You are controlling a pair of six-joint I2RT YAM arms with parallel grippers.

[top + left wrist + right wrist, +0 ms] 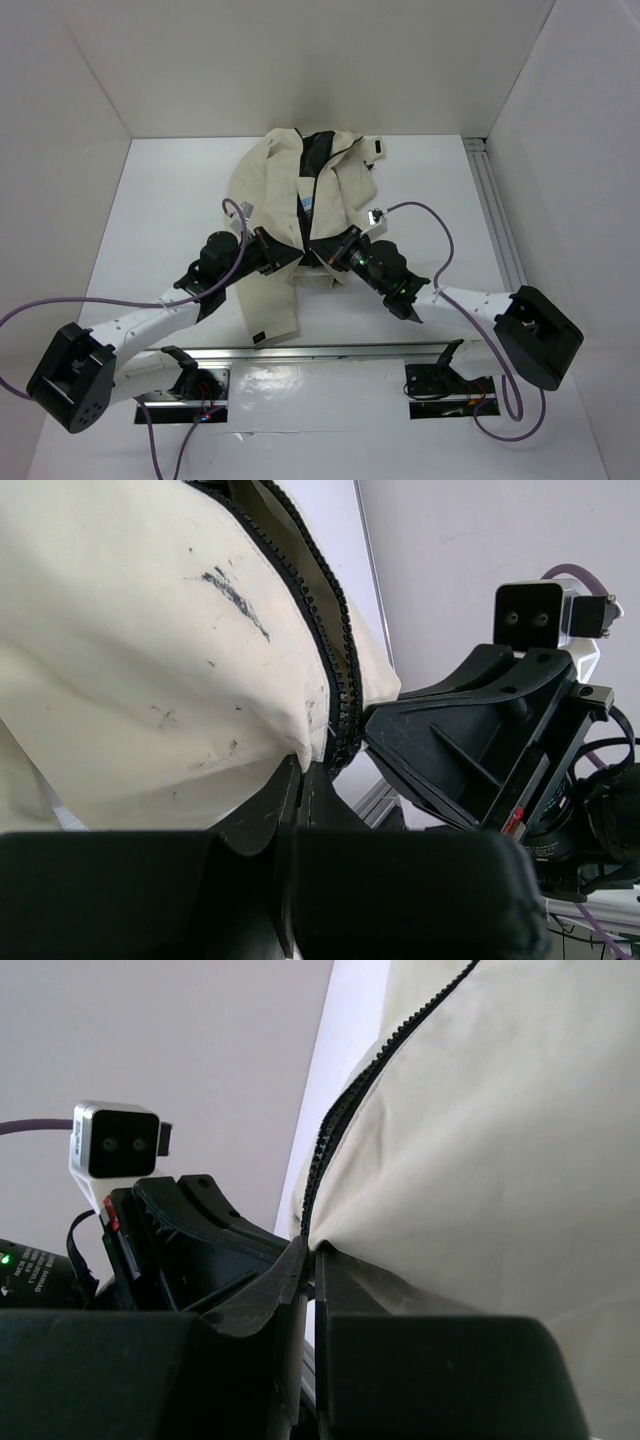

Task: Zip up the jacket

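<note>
**Both grippers pinching the jacket's lower front edges**

*Top external view.* The cream jacket (270, 190) lies on the white table (170, 200) with its lower front held up by the grippers, from the middle of the view toward 12 o'clock. Its collar is at 12 o'clock and its hem at 6 o'clock. The front is open at the top, showing black lining (318, 152) and a white-blue label (307, 203). A small black tab (378, 147) sits at the 2 o'clock corner. The left gripper (290, 258) reaches in from 8 o'clock and the right gripper (325, 258) from 4 o'clock. They meet tip to tip at the lower end of the front opening. A purple cable (430, 212) loops over the right arm.

*Left wrist view.* The left gripper (303, 770) has its fingers pressed together on the jacket (130, 680), nipping the cream cloth where the black zipper teeth (335, 650) end. The teeth run from the tips toward 12 o'clock. The cloth carries faint dark marks. At 3 o'clock, just beside the tips, is the right arm's black gripper body, topped by its wrist camera (535, 615).

*Right wrist view.* The right gripper (310, 1250) is narrowed to a slit, clamping the jacket (500, 1140) at its lower edge. The zipper teeth (340, 1125) climb from the tips toward 1 o'clock. The left arm's wrist camera (115, 1150) stands at 9 o'clock.
</note>
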